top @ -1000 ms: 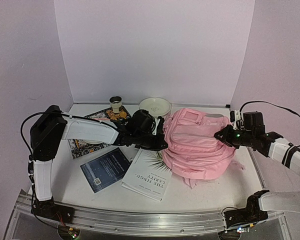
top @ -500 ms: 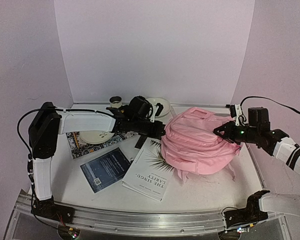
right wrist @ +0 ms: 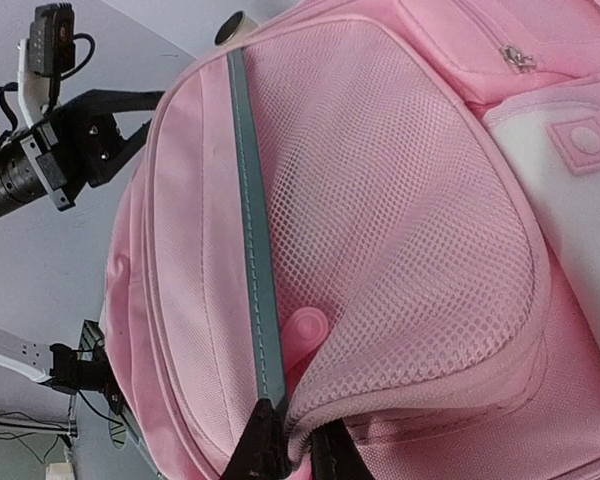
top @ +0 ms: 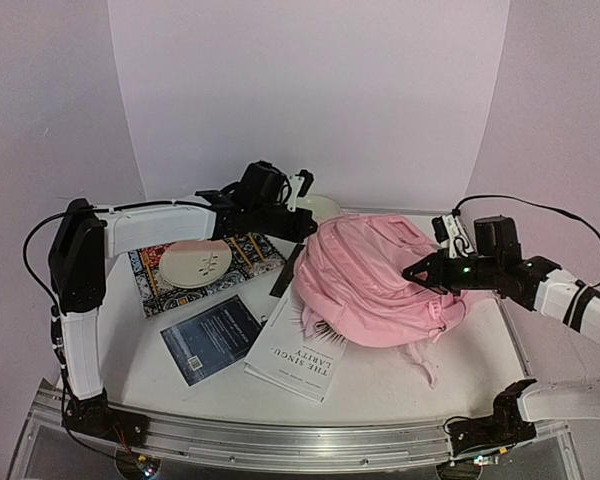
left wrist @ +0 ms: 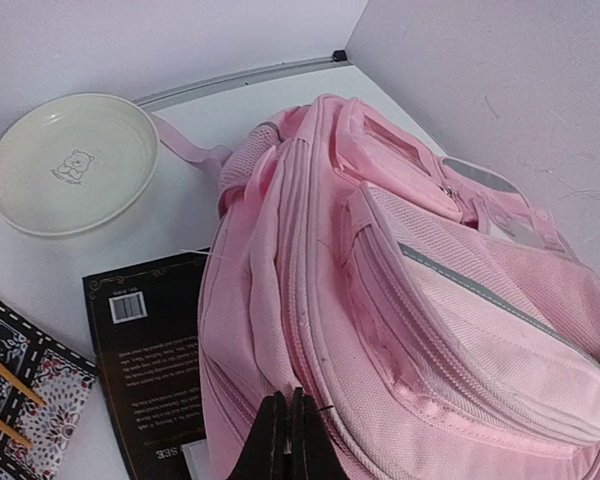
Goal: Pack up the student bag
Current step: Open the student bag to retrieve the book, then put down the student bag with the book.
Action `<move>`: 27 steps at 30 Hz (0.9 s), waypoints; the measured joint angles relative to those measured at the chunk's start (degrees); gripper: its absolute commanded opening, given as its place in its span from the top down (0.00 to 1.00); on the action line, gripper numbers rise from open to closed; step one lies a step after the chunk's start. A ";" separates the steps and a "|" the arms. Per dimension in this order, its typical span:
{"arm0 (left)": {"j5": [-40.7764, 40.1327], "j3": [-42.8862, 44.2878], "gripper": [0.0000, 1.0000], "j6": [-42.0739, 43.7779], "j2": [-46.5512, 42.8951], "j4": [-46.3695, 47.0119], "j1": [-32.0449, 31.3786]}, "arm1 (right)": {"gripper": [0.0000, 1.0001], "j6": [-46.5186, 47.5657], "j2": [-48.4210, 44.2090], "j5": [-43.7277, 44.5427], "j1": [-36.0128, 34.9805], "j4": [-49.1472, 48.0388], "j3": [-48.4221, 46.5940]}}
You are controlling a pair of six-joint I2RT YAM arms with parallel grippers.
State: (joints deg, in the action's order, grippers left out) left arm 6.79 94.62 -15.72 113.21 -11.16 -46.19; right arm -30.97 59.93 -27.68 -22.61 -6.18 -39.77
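The student bag [top: 370, 285] is a large soft pink backpack, held between both grippers at the middle right and tilted, with a strap dangling at its front. My left gripper [top: 310, 226] is shut on a seam fold at the bag's upper left edge; the left wrist view shows its fingertips [left wrist: 288, 440] pinched on pink fabric [left wrist: 400, 300]. My right gripper [top: 412, 272] is shut on the bag's right side. In the right wrist view its fingertips [right wrist: 295, 445] clamp the lower edge of the mesh side pocket [right wrist: 400, 230] beside the grey trim strip.
A white book [top: 300, 350] and a blue book [top: 212, 338] lie at the front. A black book [top: 285, 272] lies partly under the bag. A patterned mat [top: 150, 270] bears a plate [top: 195, 263]. A cream bowl [top: 325, 207] sits at the back, and also shows in the left wrist view [left wrist: 75, 160].
Both grippers have raised the bag and carried it to the left, tipping it up. My left arm has risen toward the back, uncovering the plate and mat.
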 measured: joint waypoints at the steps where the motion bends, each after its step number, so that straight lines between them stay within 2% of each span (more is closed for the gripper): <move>1: -0.43 0.19 1.00 0.48 0.27 -0.02 0.32 | 1.00 -0.36 0.92 0.27 -0.73 -0.63 -0.02; 6: -3.29 0.95 1.00 2.49 2.85 -0.54 1.21 | 0.99 -2.68 5.91 2.91 -4.14 -4.36 -0.39; 9: -5.01 1.04 0.98 3.65 4.69 -0.57 1.37 | 0.94 -3.38 8.16 4.83 -5.45 -5.64 -0.64; 11: -6.35 1.04 0.90 4.27 5.63 -0.57 1.39 | 0.89 -3.44 9.52 6.01 -6.05 -6.19 -0.91; 15: -9.97 1.04 0.82 5.76 6.45 0.43 1.42 | 0.68 -2.46 11.46 8.00 -6.68 -5.81 -2.29; 18: -12.30 1.03 0.70 6.74 6.41 2.15 1.83 | 0.53 -0.40 11.33 9.41 -7.37 -4.29 -3.46; 22: -14.62 -0.73 0.53 7.14 5.05 3.28 2.14 | 0.43 2.14 9.02 13.57 -7.91 -1.22 -3.82; 27: -15.48 -6.45 0.39 5.70 -0.90 3.67 2.22 | 0.32 3.31 4.13 19.23 -5.94 2.40 -3.77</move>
State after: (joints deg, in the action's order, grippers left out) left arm -8.70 88.17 -10.02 112.30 -7.49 -43.97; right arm -27.66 64.06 -8.45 -28.56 -3.78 -43.54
